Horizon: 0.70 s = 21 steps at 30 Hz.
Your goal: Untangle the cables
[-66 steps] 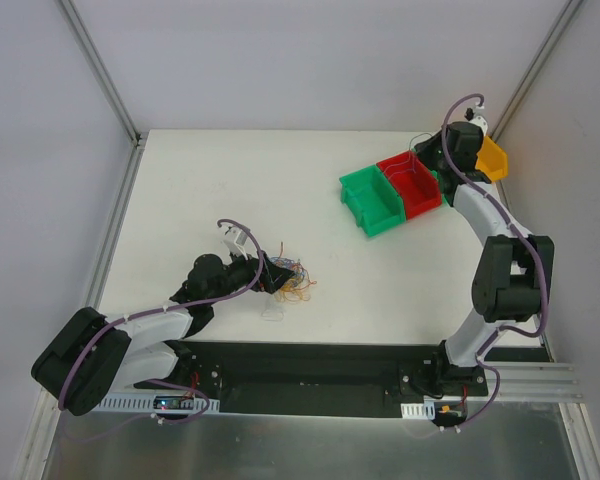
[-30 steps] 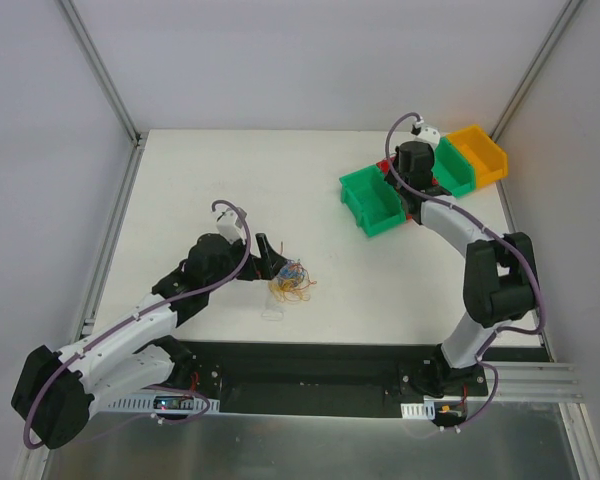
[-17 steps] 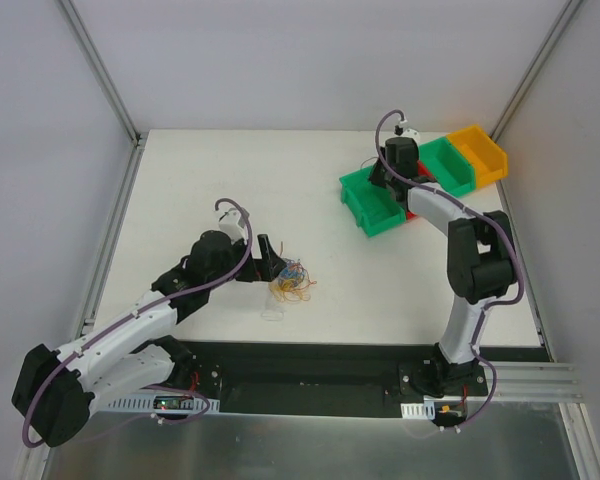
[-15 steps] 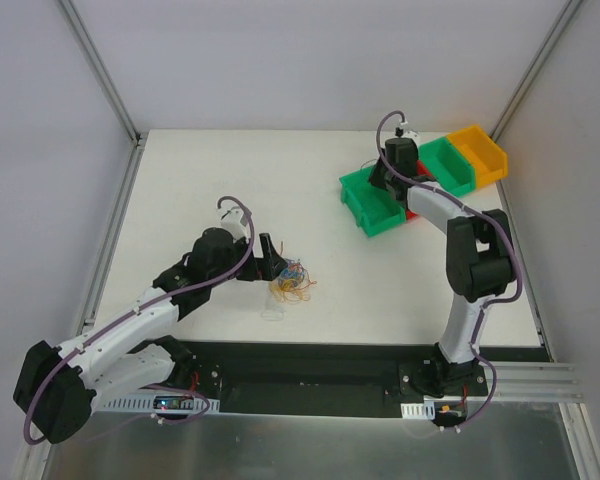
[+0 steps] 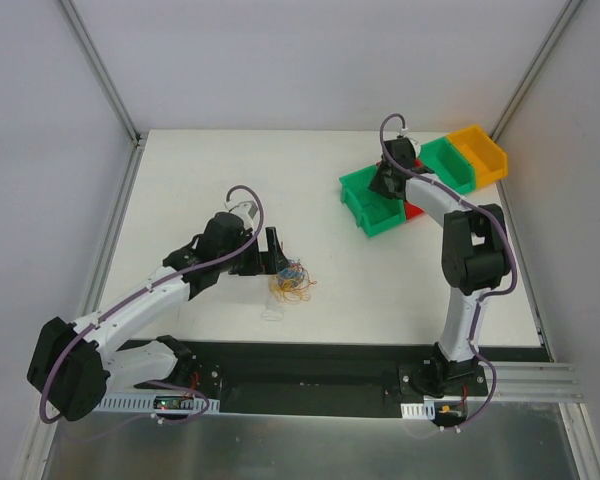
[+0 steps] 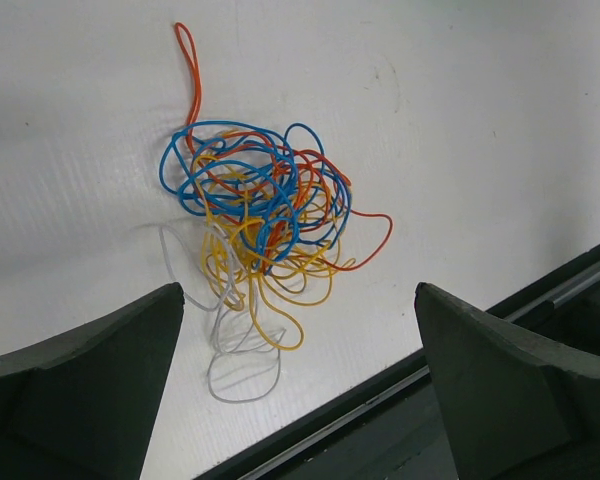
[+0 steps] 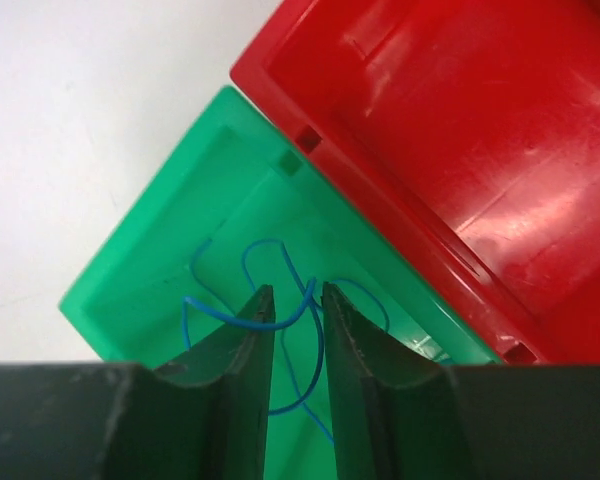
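The cables (image 6: pixel 255 215) lie in a tangled bunch of blue, red, orange-yellow and white strands on the white table, also seen in the top view (image 5: pixel 292 280). My left gripper (image 6: pixel 295 300) is wide open and empty, held above the bunch, which lies just right of it in the top view (image 5: pixel 277 250). My right gripper (image 7: pixel 297 290) hangs over the left green bin (image 7: pixel 140 260), jaws a narrow gap apart. A loose blue cable (image 7: pixel 221 318) lies in that bin and crosses my left fingertip.
A red bin (image 7: pixel 460 150) adjoins the green one. In the top view the row continues with the left green bin (image 5: pixel 358 200), a second green bin (image 5: pixel 450 165) and a yellow bin (image 5: pixel 480 150) at the back right. The table's near edge and black rail (image 6: pixel 540 320) lie close to the bunch.
My right gripper has moved down and a little left, above the left green bin. My left gripper has stayed above the bunch.
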Each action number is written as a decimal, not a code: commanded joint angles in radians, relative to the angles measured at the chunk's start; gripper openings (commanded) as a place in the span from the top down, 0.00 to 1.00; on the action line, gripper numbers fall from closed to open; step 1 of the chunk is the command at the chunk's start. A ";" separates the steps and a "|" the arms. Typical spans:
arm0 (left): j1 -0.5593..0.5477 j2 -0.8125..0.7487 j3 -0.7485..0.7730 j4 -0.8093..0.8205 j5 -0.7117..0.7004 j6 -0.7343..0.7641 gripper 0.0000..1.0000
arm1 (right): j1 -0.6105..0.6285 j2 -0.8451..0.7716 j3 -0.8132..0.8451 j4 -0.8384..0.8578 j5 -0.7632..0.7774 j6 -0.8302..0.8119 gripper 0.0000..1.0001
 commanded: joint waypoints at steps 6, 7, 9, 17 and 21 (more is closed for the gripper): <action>0.064 0.086 0.086 -0.051 0.144 -0.044 0.04 | 0.019 -0.159 -0.028 -0.038 0.037 -0.162 0.54; 0.067 0.077 0.079 -0.051 0.139 -0.052 0.06 | 0.019 -0.171 -0.034 -0.035 0.031 -0.178 0.52; 0.070 0.048 0.064 -0.051 0.119 -0.064 0.09 | 0.019 -0.192 -0.039 -0.044 0.027 -0.198 0.47; 0.121 0.054 0.039 -0.079 0.174 -0.084 0.02 | -0.006 -0.252 -0.132 0.049 -0.041 -0.239 0.31; 0.133 0.106 0.047 -0.080 0.205 -0.100 0.10 | -0.014 -0.168 -0.096 0.079 -0.133 -0.219 0.41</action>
